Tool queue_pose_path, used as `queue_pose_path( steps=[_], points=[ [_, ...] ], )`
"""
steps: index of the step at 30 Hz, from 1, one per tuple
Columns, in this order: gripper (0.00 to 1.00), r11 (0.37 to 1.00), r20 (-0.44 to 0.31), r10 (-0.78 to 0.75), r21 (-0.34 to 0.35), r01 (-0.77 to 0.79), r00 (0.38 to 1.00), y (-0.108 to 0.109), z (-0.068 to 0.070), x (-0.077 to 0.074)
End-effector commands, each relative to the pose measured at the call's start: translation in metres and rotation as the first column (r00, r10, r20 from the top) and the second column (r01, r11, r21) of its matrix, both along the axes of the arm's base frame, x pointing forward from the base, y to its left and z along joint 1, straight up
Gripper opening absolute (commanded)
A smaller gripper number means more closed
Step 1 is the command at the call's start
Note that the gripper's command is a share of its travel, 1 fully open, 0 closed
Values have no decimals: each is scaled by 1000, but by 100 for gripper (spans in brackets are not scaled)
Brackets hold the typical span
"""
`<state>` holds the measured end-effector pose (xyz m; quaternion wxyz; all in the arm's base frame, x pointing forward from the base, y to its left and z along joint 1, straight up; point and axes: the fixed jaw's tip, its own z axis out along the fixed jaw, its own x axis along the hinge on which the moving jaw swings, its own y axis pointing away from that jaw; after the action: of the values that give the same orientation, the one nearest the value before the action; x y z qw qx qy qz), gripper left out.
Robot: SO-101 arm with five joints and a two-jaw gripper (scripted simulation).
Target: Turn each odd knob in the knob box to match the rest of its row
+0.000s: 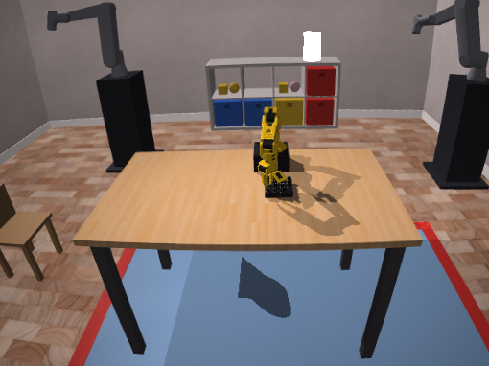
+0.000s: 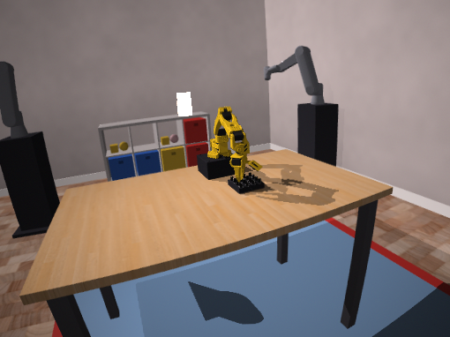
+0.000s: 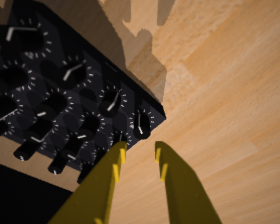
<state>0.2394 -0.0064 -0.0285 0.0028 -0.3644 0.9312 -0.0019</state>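
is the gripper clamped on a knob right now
No, the gripper fingers stand narrowly apart with only bare table between them, just short of the corner knob.
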Motion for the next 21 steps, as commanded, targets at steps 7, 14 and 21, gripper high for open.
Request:
queue_pose_path(
  steps=[7, 14, 21],
  points=[
    [10, 1000, -11, 3, 2, -2, 1000, -1, -13, -2],
    [10, 1000, -11, 3, 2, -2, 1000, -1, -21, -2],
    [10, 1000, -11, 3, 2, -2, 1000, -1, -22, -2]
  ],
)
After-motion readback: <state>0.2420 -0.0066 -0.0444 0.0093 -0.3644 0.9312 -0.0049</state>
